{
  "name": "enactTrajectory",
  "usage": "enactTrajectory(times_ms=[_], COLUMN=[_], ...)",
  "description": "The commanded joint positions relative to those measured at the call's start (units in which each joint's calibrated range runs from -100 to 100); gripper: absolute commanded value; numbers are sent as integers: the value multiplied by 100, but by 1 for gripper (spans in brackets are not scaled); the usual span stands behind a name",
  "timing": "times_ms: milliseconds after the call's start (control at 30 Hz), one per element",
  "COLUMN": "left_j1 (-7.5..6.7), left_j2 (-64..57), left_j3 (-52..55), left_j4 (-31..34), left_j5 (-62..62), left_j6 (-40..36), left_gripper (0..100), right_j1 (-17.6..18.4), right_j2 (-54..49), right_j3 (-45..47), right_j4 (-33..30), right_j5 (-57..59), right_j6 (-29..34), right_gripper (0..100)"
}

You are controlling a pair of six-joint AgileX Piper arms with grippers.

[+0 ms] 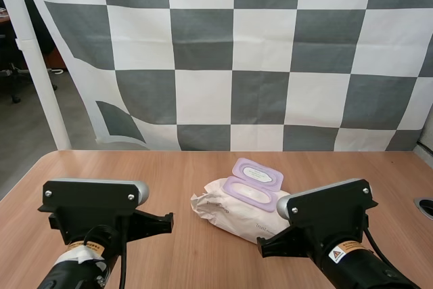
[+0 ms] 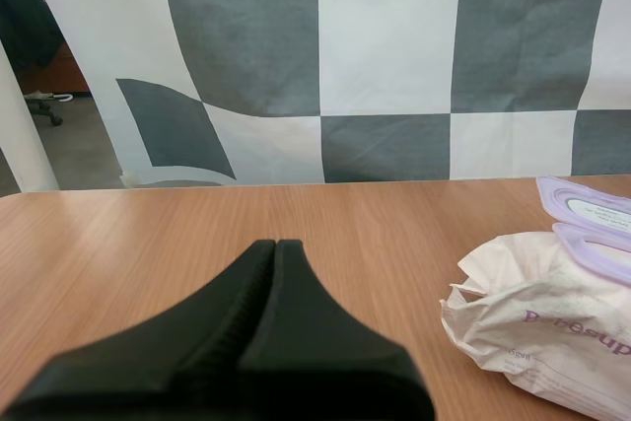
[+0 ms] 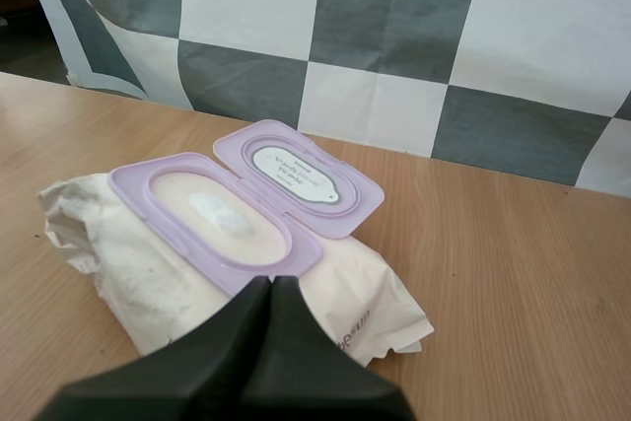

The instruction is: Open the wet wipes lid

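Note:
A crumpled pale pink wet wipes pack [image 1: 230, 209] lies on the wooden table, right of the middle. Its purple lid [image 1: 258, 173] is flipped open toward the back, lying flat with its white label up. In the right wrist view the lid [image 3: 301, 177] lies behind the purple-framed opening [image 3: 222, 219], where a white wipe peeks out. My right gripper [image 3: 271, 284] is shut, its tip just before the pack's near side. My left gripper [image 2: 276, 244] is shut on nothing, above bare table to the left of the pack [image 2: 547, 332].
The table [image 1: 176, 174] is bare wood around the pack, with free room to its left and behind it. A round cable hole [image 1: 425, 206] sits at the table's right edge. The table's left corner is rounded.

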Motion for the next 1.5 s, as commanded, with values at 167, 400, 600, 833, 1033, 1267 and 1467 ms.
enactTrajectory(times_ms=[167,400,600,833,1033,1267,1467], left_j1=[-19,-17,-17,-17,-17,-17,-17], left_j2=[0,0,0,0,0,0,0], left_j3=[0,0,0,0,0,0,0], left_j4=[20,-21,-19,-7,-7,-7,-7], left_j5=[398,398,65,-62,-62,-62,-62], left_j6=[17,28,28,28,28,28,28], left_gripper=[0,0,0,0,0,0,0], right_j1=[3,4,4,4,4,4,4], right_j2=[0,0,0,0,0,0,0], right_j3=[0,0,0,0,0,0,0], right_j4=[6,34,34,34,34,34,-42], right_j5=[1,1,1,1,1,1,24], right_j6=[-2,-2,-2,-2,-2,-2,-15], right_gripper=[0,0,0,0,0,0,0])
